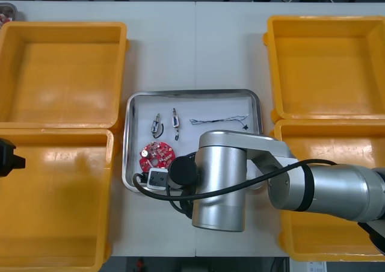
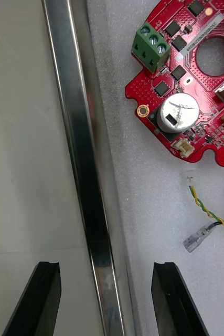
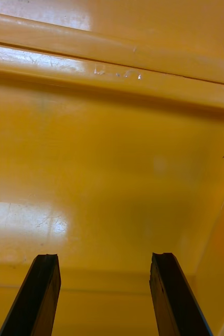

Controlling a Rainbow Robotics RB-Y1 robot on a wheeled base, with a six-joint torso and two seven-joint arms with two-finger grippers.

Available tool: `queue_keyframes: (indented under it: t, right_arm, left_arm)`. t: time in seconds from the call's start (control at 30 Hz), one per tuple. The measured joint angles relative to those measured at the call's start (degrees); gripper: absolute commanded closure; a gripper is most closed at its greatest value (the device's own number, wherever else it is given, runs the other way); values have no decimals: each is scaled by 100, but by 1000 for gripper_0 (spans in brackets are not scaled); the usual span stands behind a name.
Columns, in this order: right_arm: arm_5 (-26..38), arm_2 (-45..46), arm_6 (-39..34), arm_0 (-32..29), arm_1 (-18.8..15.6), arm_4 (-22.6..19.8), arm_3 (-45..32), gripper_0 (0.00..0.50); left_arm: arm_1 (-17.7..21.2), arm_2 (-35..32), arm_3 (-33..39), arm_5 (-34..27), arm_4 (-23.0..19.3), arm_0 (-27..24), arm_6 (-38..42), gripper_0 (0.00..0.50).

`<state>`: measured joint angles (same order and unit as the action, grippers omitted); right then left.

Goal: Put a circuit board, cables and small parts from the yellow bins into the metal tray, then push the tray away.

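Note:
The metal tray [image 1: 192, 94], white inside, stands mid-table between the bins. In it lie a round red circuit board [image 1: 156, 154], two small metal parts [image 1: 156, 126] [image 1: 175, 120] and a thin black cable [image 1: 219, 121]. My right arm [image 1: 219, 188] reaches over the tray's near right corner. My right gripper [image 2: 106, 294] is open and straddles the tray's rim [image 2: 85, 184], one finger outside over the table and one inside. Just beyond the inner finger lie the board [image 2: 195, 79] and a yellow and black cable end [image 2: 211, 215]. My left gripper [image 3: 105, 294] hangs open over a bin's floor [image 3: 112, 157].
Two yellow bins stand at the left [image 1: 63, 73] [image 1: 54, 200] and two at the right [image 1: 328, 67] [image 1: 325, 251]. My left arm [image 1: 7, 157] shows at the left edge over the near left bin. Bare table lies beyond the tray's far rim.

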<state>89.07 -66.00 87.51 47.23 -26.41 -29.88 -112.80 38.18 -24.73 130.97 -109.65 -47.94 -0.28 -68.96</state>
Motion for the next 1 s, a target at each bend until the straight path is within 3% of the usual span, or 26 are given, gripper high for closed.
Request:
queue_keyframes:
  t: [0.47, 0.93, 1.0]
  right_arm:
    - [-10, -390, 0, 52, 60, 387, 61, 0]
    - [-166, -498, 0, 107, 65, 410, 242, 0]
    - [-166, -499, 0, 110, 66, 410, 242, 87]
  left_arm:
    - [0, 0, 0, 0, 1, 0, 0, 0]
    - [0, 0, 0, 0, 1, 0, 0, 0]
    - [0, 0, 0, 0, 1, 0, 0, 0]
